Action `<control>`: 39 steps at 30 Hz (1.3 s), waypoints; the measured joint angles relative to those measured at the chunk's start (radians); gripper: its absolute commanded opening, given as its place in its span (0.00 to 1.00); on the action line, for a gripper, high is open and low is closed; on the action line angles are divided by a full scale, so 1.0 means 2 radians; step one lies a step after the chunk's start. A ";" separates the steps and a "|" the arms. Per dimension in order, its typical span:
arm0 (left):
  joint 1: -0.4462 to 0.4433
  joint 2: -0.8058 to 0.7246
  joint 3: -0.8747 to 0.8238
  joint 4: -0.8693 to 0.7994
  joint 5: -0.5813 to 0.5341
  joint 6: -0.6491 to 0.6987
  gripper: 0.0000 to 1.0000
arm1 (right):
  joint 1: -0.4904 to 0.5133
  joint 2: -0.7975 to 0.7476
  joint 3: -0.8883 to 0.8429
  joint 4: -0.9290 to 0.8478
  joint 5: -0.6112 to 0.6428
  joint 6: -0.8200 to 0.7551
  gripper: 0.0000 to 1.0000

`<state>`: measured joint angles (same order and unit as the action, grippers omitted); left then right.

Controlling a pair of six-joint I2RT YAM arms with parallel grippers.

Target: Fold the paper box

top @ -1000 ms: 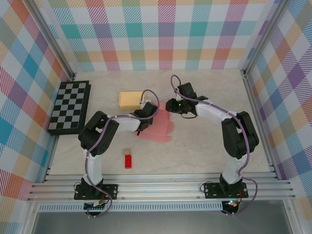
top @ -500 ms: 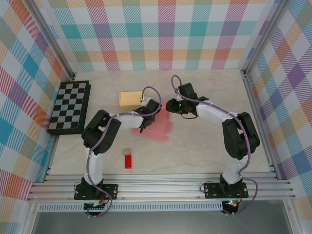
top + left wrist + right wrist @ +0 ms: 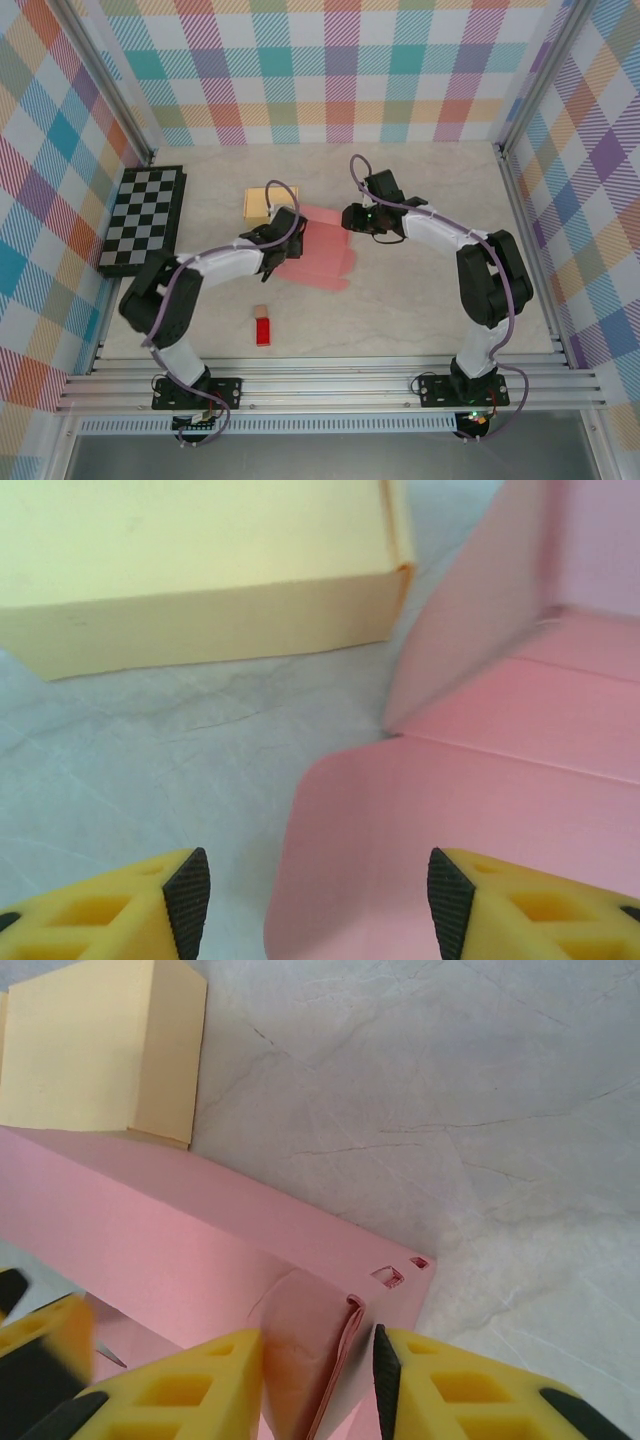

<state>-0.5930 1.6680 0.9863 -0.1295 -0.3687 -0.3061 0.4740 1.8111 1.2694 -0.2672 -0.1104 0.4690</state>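
At mid-table, right gripper (image 3: 318,1368) pinches a folded flap of the pink paper box (image 3: 328,262); left gripper (image 3: 318,900) hangs, jaws apart, over its edge.

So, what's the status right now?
Left gripper open over pink paper box. Right gripper pinching its folded flap. Yellow box close beside it.

A robotics lab cell: plaid-printed wall panels (image 3: 340,70) enclose a marble-patterned desk (image 3: 420,300), and aluminium rails (image 3: 330,385) carry the left arm (image 3: 225,262) and right arm (image 3: 440,232).
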 measured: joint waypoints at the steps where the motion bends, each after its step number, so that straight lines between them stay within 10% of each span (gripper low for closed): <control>1: 0.000 -0.021 -0.009 0.002 0.010 0.004 0.62 | 0.000 0.000 0.001 -0.003 0.002 -0.003 0.36; 32: 0.031 -0.109 -0.185 0.070 0.207 -0.192 0.70 | -0.018 -0.003 0.005 -0.020 0.012 0.012 0.38; 39: 0.006 -0.074 -0.195 0.156 0.215 -0.255 0.56 | -0.027 -0.003 0.002 -0.015 0.010 0.022 0.38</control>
<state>-0.5812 1.5192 0.5972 0.1825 0.0605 -0.8165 0.4202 1.8053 1.2724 -0.2974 -0.0910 0.5133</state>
